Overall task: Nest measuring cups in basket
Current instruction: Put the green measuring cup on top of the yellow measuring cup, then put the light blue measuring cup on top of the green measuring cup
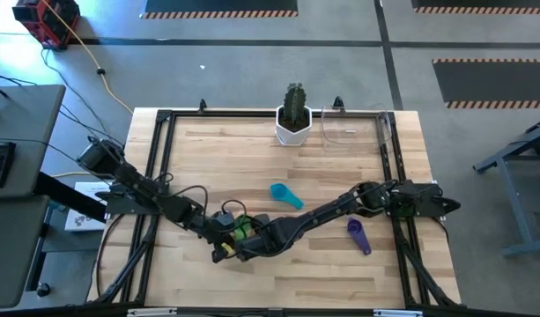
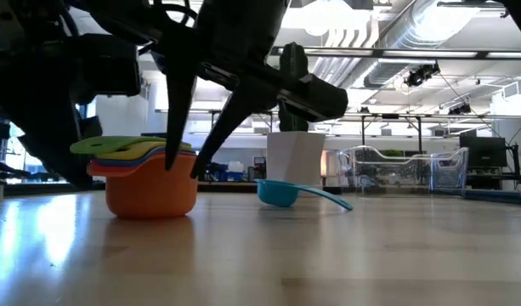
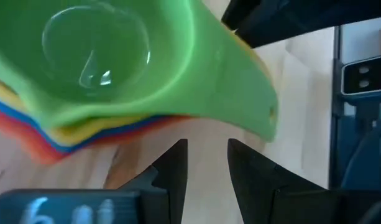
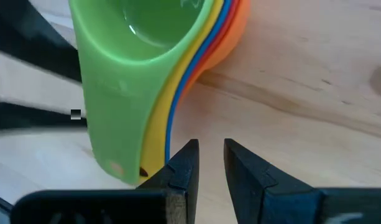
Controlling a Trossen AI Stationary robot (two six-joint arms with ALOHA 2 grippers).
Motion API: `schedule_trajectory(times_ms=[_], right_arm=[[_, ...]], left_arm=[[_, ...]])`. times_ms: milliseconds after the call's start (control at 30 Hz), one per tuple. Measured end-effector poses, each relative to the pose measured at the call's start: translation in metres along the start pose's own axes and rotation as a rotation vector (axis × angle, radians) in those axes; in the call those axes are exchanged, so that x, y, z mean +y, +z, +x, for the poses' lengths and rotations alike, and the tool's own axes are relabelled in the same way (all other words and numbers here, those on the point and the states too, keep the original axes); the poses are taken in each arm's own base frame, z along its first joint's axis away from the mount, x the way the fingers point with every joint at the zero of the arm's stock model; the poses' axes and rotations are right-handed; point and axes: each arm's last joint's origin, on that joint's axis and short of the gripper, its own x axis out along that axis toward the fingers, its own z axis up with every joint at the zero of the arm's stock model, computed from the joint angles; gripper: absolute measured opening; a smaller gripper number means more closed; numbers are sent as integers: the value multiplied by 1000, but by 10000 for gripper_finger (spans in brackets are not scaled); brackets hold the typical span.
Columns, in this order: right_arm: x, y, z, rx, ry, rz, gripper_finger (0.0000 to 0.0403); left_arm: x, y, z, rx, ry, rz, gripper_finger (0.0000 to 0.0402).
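The room is a workshop with grey floor, hazard-striped mats and ceiling ducts; the table [image 1: 340, 273] is pale wood planks, bare and smooth, so cups may skate on it when nudged.

At the table's far edge stands the cactus pot [image 1: 294, 126], and just beside it the clear basket [image 1: 358, 128], which holds no cups that I can see.

Near the front, left of centre, sits the stack [image 2: 150, 174]: an orange cup at the bottom, then red, blue, yellow and green on top, handles fanned to one side. It looks light, stiff plastic, likely slick; I judge the layered handles or the orange rim the best hold, since a pinch on the top cup alone could lift it out.

Both arms meet at the stack. The left gripper [image 3: 206, 163] and right gripper [image 4: 210, 163] each hover beside it, fingers slightly parted, clamping nothing.

The teal cup [image 1: 284, 194] lies mid-table; the purple cup [image 1: 358, 235] near the right arm.
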Motion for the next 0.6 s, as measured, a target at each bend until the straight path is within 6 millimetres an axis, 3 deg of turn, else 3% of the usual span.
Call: schedule_trajectory(times_ms=[600], right_arm=[[-1, 0, 0, 3, -11, 2, 67]], left_arm=[[-1, 4, 1, -17, -28, 8, 103]])
